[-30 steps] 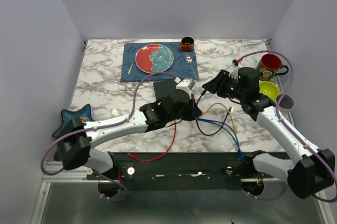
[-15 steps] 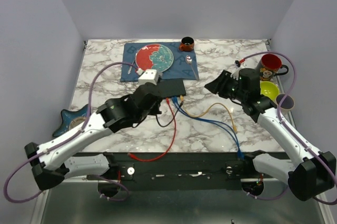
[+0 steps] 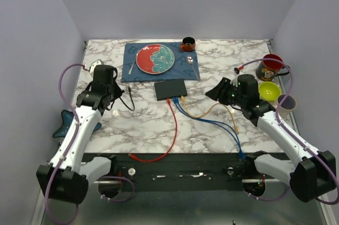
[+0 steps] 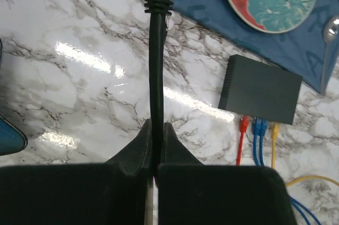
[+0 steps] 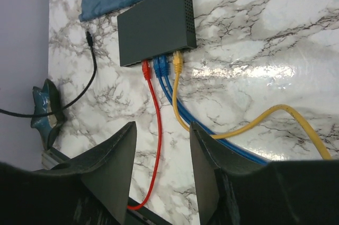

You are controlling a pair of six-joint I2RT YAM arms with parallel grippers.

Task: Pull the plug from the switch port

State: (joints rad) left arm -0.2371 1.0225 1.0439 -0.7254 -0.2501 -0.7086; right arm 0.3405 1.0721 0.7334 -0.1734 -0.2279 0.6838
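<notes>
A grey-veined white marble table sits between plain lavender walls; bright glare streaks its glossy top.

I work in a lab test cell, not a home. Plain lavender-grey walls box in a small white and grey marble-patterned table, and the black metal rail at its near edge carries my bases. The dining things are props: a dark blue fabric placemat under a round red and teal plate, a red printed mug and a yellow-green bowl. Among them lies a flat dark grey network switch with red, blue and yellow network cables plugged in.
</notes>
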